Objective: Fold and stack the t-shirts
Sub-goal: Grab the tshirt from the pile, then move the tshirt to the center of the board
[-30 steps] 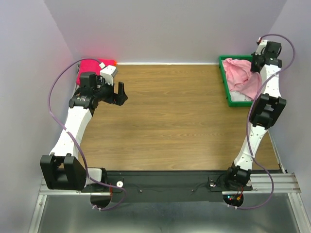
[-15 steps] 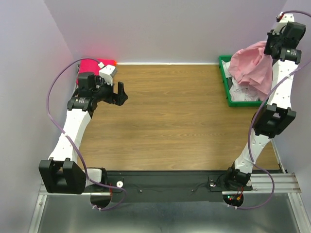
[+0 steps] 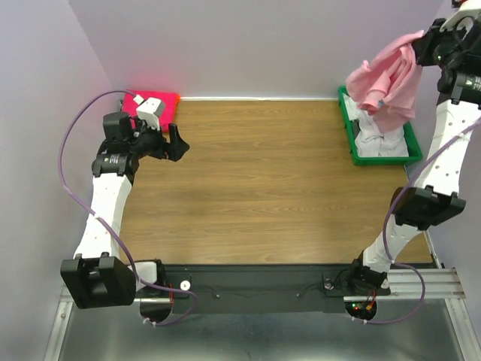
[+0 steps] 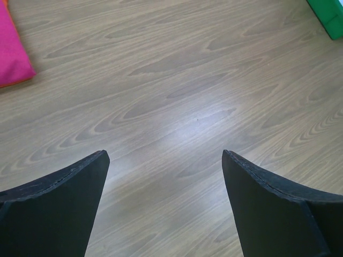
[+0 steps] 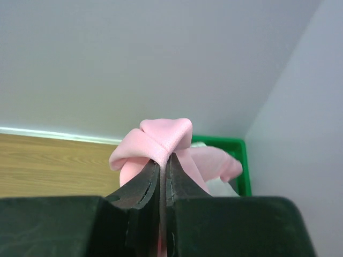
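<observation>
My right gripper [image 3: 422,47] is shut on a light pink t-shirt [image 3: 389,79] and holds it high above the green bin [image 3: 349,129] at the back right. The shirt hangs down crumpled. In the right wrist view the jaws pinch a fold of the pink shirt [image 5: 163,140] at my right gripper [image 5: 162,158]. A white shirt [image 3: 379,139] lies in the bin. A folded magenta shirt [image 3: 159,102] lies at the back left corner, also in the left wrist view [image 4: 12,53]. My left gripper [image 3: 179,144] is open and empty above bare table [image 4: 166,155].
The wooden table [image 3: 263,180] is walled by purple panels on three sides. The green bin's corner [image 4: 329,19] shows at the top right of the left wrist view. A black rail [image 3: 263,282] runs along the near edge between the arm bases.
My right gripper has lifted the pink shirt up out of the green bin, uncovering the white shirt. My left arm has drawn back a little to the left.
</observation>
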